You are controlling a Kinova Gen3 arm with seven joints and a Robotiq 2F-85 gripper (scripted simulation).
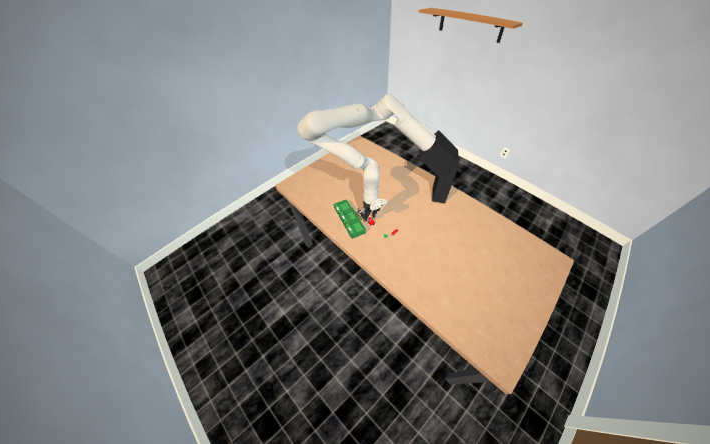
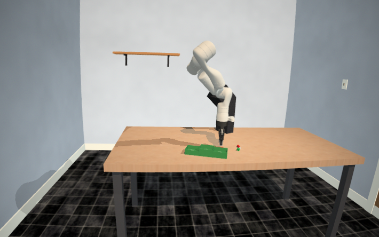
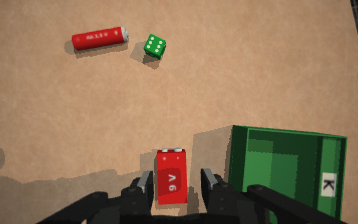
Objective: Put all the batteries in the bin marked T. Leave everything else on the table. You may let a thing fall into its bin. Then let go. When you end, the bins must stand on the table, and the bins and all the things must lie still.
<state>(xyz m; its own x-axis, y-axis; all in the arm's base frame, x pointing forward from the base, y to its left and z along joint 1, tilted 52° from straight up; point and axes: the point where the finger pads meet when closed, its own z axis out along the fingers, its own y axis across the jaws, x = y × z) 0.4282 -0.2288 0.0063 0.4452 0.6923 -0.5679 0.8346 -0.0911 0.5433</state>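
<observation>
"What does the top view give you?"

"A row of three green bins (image 1: 353, 235) (image 2: 207, 153) on the wooden table (image 1: 457, 264) (image 2: 244, 167) (image 3: 80, 100). The gripper (image 1: 370, 215) (image 2: 221, 144) (image 3: 177, 181) is just beside them, low over the red 9 V battery (image 1: 371, 221) (image 3: 172, 176). The red AA battery (image 1: 394, 232) (image 2: 238, 145) (image 3: 99, 38) lies near the green die (image 1: 385, 235) (image 2: 238, 149) (image 3: 155, 46). Which bin is T, I can't tell."

"And the exterior view?"

"Claw pointing down behind the bins. The AA and the die sit out to one side of them, the die nearer the camera."

"Now the wrist view: has it got hold of anything?"

"No, the fingers are partway apart, one on either side of the 9 V, with a gap at each side. That battery lies flat on the table, terminals facing away from the claw. The AA lies on its side, apart from the die, which shows six pips on top. Beside the claw is the bin marked K (image 3: 237, 157)."

"So both batteries are outside the bins?"

"Both on the table, yes."
</observation>
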